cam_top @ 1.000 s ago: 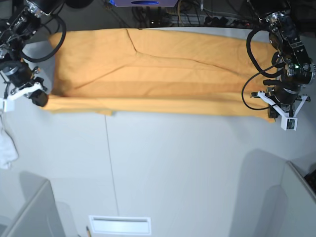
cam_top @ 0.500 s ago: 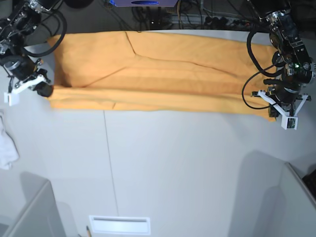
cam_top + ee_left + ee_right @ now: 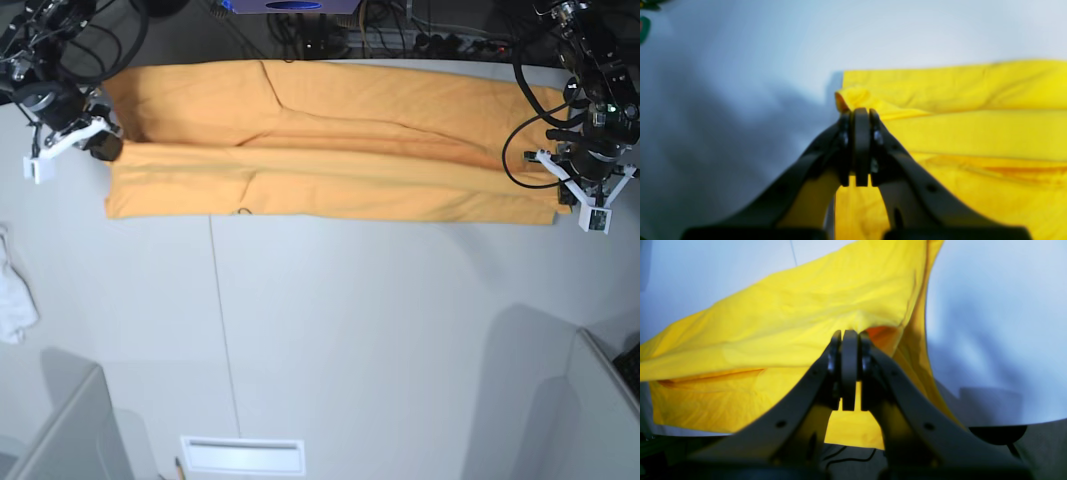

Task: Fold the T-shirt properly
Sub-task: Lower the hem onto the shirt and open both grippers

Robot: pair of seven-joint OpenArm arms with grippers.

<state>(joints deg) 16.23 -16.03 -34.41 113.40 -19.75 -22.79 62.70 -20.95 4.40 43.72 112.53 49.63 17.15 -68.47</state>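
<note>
The T-shirt (image 3: 330,150) is lying as a long orange band across the far part of the white table (image 3: 350,330), stretched w/ one end at each arm. Its near long edge is running almost straight, and a lengthwise fold line is showing along the middle of the T-shirt, w/ a diagonal crease rising from it toward the far edge.

Right gripper (image 3: 849,335) is sitting at the T-shirt's end on the base view's left side (image 3: 103,146). Its jaws are pressed together and pinching a bunched bit of the yellow-orange fabric; in the right wrist view the cloth is draping away from the fingertips in a raised sheet, w/ a lower layer under it.

Left gripper (image 3: 860,113) is sitting at the T-shirt's opposite end (image 3: 560,200), right at the corner. Jaws are clamped tight too, nipping a small rolled lip of the T-shirt's corner; beyond that lip, flat folded layers are running off to the side, bare table just beside them.

A small white cloth (image 3: 14,292) is lying at the table's edge, well apart from the T-shirt, on the right gripper's side. A thin dark seam (image 3: 222,330) is crossing the table surface from the T-shirt's near edge toward the camera.
</note>
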